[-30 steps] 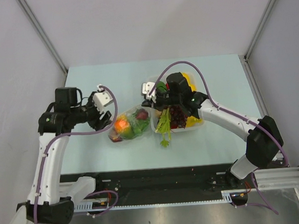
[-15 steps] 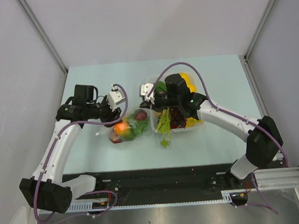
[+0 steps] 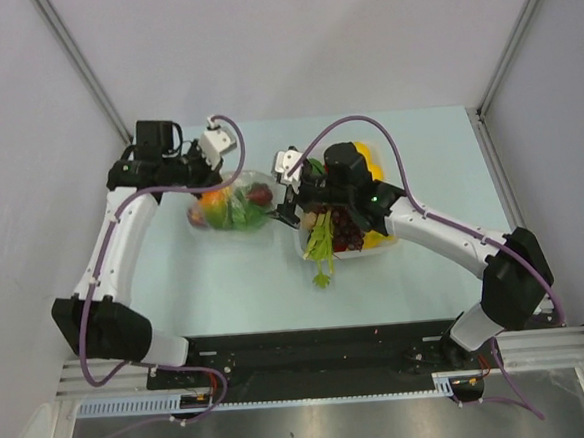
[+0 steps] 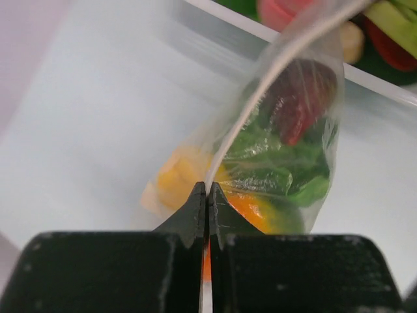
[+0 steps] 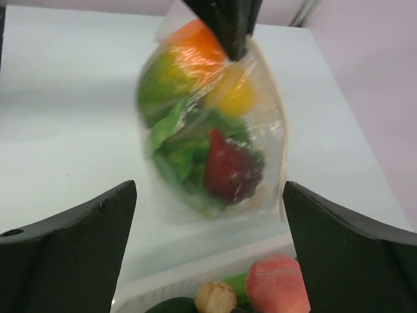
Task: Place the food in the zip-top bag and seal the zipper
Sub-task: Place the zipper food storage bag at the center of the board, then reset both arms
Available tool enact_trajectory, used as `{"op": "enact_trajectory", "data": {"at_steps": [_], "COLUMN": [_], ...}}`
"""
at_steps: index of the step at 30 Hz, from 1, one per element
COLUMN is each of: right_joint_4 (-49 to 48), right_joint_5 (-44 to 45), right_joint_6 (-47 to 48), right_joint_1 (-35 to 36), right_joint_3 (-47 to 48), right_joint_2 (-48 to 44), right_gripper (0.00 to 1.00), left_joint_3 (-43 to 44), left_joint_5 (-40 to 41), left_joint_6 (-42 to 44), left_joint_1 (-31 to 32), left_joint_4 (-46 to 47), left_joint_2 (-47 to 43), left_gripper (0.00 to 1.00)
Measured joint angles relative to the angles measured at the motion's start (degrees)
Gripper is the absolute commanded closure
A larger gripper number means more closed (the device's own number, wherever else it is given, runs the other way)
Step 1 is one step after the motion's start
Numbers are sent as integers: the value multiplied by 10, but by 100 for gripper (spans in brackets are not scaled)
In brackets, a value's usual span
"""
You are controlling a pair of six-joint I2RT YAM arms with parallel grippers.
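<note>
Your left hand [image 4: 207,195] is pinched tight on the zipper [image 4: 247,107] of the zip-top bag [image 4: 260,163], which bulges with food [image 4: 280,184] above the table [image 3: 176,277]. Your right hand [image 5: 208,186] gapes wide, gripping nothing, and faces the bag from beside the white tray [image 3: 374,250], where more toy produce lies.

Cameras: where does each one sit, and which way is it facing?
Top external: above and behind the bases, looking down at the table; left arm and right arm show.
Left wrist: looks along the shut left tool, which pinches the bag rim.
Right wrist: looks out through the open right tool at the bag.
Shared: all see the bag; right wrist also catches the left tool's tip.
</note>
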State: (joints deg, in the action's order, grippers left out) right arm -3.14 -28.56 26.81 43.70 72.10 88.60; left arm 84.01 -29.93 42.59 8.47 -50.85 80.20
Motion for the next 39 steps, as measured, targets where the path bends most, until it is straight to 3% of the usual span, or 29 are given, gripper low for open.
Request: {"op": "enact_trajectory", "data": {"at_steps": [5,10,12,17,20,24,25,27,29,30,31,39], "right_joint_4": [-27,-33,-32,-17,-2,19,23,29,39,45,51,77], "right_joint_5": [38,69,81,100,104,103,103,103,102,101,101,101], "right_joint_6": [-35,-67,-80,-121,-135,-151,-155,-162,-168,-172,-176,-184], "right_joint_1": [-11,-38,-53,-87,-101,-110,-112,-115,-121,-125,-130,-174], "right_joint_3": [0,0,0,0,0,0,0,0,0,0,0,0], "right_joint_2": [-12,-28,-32,-37,-39,-43,-45,-46,-49,-50,-52,-83], "right_gripper": [0,0,0,0,0,0,0,0,0,0,0,0], "left_joint_3": [80,76,27,-222,-320,-355,-355,-355,-354,-350,-342,-203], "left_joint_5": [30,29,24,33,41,37,34,26,20,16,12,15], "left_joint_6": [6,27,41,89,102,98,94,86,75,72,66,-26], "left_joint_1": [-11,-10,-7,33,66,81,83,83,84,84,84,85], "left_joint_4": [61,97,119,161,157,143,143,143,137,126,113,60], "left_joint_2": [69,95,85,29,17,-14,-26,-50,-72,-85,-98,-180], "left_gripper": [100,100,100,100,96,76,63,53,29,4,0,0]}}
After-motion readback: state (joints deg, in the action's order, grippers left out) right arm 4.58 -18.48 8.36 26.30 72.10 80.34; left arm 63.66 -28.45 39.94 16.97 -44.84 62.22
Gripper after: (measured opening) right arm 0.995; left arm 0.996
